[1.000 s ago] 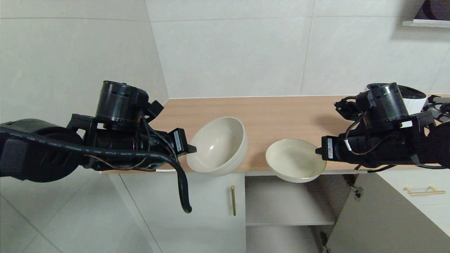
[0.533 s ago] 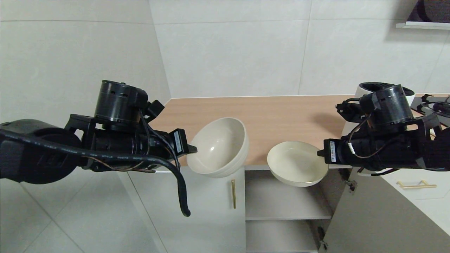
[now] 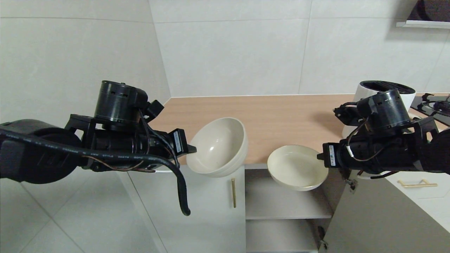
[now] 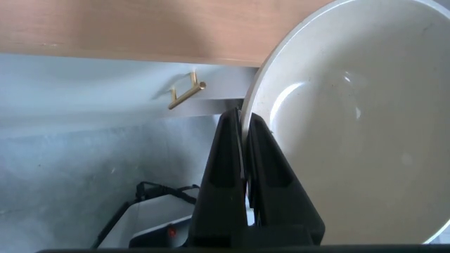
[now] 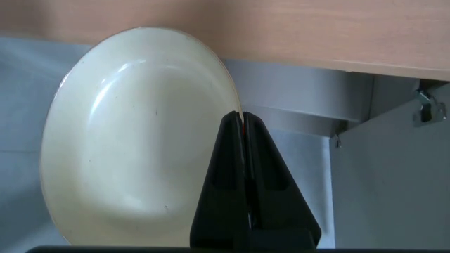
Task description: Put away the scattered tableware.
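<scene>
Both jaws grip rims, left the bowl (image 3: 218, 146), right the dish (image 3: 297, 168); I'm mid-carry, and next must lower them onto the shelf (image 3: 281, 207).

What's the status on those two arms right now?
Left gripper shut on rim of deep bowl. Right gripper shut on rim of shallow bowl. Both held before open cabinet, door swung aside.

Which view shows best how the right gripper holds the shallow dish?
The right wrist view: close up, the right gripper is shut on the rim of the shallow dish. The head view shows the whole dish in front of the open cabinet, but the grip is small there.
</scene>
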{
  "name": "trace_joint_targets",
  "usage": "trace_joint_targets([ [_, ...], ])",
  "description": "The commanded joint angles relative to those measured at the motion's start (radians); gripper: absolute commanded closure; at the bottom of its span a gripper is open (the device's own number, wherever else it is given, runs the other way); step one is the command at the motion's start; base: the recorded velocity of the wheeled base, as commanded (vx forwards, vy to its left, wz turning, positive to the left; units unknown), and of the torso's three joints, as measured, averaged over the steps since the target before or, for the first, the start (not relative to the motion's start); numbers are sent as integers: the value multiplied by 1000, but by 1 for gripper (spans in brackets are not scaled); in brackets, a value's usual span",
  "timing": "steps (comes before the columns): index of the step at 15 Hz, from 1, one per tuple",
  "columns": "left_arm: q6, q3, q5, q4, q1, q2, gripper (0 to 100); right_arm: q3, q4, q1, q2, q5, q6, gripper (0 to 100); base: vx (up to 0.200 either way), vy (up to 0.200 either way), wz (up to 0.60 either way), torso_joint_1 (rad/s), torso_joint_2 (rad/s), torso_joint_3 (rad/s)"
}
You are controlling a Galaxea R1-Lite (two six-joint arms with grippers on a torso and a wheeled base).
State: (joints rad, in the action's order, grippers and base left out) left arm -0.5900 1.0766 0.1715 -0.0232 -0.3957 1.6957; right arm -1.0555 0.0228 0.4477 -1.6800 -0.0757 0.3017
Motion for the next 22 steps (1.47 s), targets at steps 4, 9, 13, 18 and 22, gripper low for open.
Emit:
trace_joint_targets([
  [4,-1,0,0,0,0,4,100,2,0,0,-14,-2,-1,100,0,0,0,-182,426,243],
  [9,1,0,0,0,0,5,100,2,0,0,-15,-1,-1,100,0,0,0,-193,477,280],
  [13,1,0,0,0,0,7,100,3,0,0,-18,-1,-1,100,0,0,0,-171,472,295],
  [18,1,0,0,0,0,7,100,3,0,0,-24,-1,-1,100,0,0,0,-136,445,311],
  [22,1,0,0,0,0,7,100,3,0,0,-38,-4,-13,100,0,0,0,-40,151,104],
])
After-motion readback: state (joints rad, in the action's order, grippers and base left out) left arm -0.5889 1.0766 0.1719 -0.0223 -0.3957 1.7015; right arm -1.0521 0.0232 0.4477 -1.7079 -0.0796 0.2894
